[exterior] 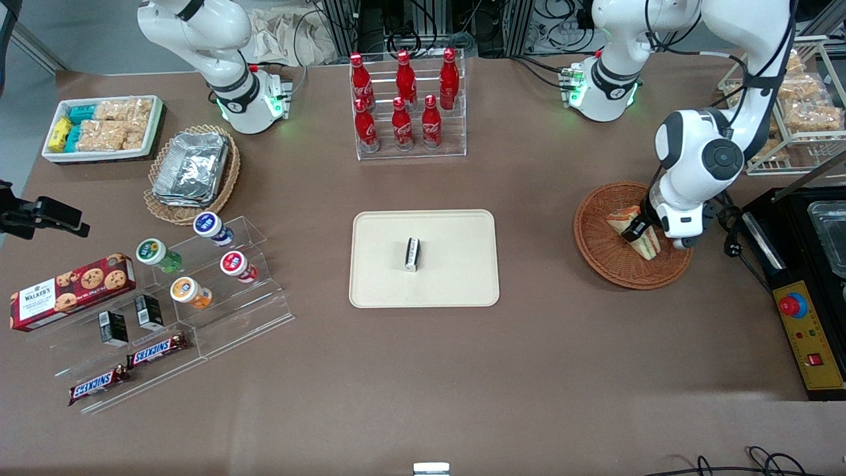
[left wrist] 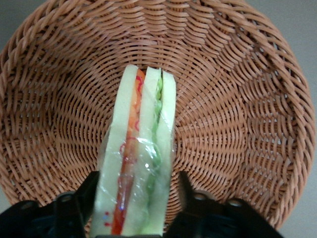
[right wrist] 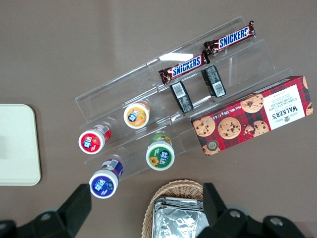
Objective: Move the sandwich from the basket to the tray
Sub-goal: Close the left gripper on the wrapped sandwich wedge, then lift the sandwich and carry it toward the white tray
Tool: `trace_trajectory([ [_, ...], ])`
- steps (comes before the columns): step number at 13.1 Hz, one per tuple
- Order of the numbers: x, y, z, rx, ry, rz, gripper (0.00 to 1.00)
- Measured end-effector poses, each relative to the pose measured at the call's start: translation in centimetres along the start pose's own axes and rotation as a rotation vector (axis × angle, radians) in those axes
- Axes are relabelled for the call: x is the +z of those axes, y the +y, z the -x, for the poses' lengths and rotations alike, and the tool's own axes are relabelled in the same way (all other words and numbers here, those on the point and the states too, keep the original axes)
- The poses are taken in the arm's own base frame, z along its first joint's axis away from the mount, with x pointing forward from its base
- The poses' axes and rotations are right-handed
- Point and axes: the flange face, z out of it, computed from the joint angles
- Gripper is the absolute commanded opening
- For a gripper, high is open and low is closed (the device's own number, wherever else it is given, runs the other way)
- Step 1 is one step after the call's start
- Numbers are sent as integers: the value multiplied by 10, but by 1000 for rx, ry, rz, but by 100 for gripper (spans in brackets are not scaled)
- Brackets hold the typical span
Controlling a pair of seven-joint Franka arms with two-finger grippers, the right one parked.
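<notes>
The sandwich [exterior: 622, 219], a clear-wrapped wedge of pale bread with orange-red and green filling, stands on edge in the reddish-brown wicker basket [exterior: 595, 246] toward the working arm's end of the table. My gripper [exterior: 644, 233] is down in the basket, open, with its black fingers [left wrist: 184, 186] on either side of the sandwich [left wrist: 143, 144]. One finger touches the wrap; a narrow gap shows at the other. The basket's weave [left wrist: 237, 124] fills the wrist view around my gripper [left wrist: 138, 179]. The beige tray [exterior: 449, 281] lies at the table's middle, its corner [right wrist: 17, 144] also in the right wrist view.
A small black-and-white packet [exterior: 412, 254] lies on the tray. A rack of red cola bottles [exterior: 406, 106] stands farther from the front camera than the tray. A black appliance with a yellow control panel [exterior: 809, 330] sits beside the basket at the table's edge.
</notes>
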Motion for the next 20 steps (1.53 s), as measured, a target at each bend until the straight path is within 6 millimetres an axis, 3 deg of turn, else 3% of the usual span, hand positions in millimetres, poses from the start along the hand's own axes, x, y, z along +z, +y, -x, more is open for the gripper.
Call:
trace_trajectory([
  [6,-6,-4,-11,-42,12,16,0],
  [9,-34,1,-16,20,30,2,0],
  [13,-122,8,-27,302,-46,-93,0],
  [17,-243,24,-42,522,-89,-120,0],
  [20,-301,49,-26,698,-100,-124,0],
])
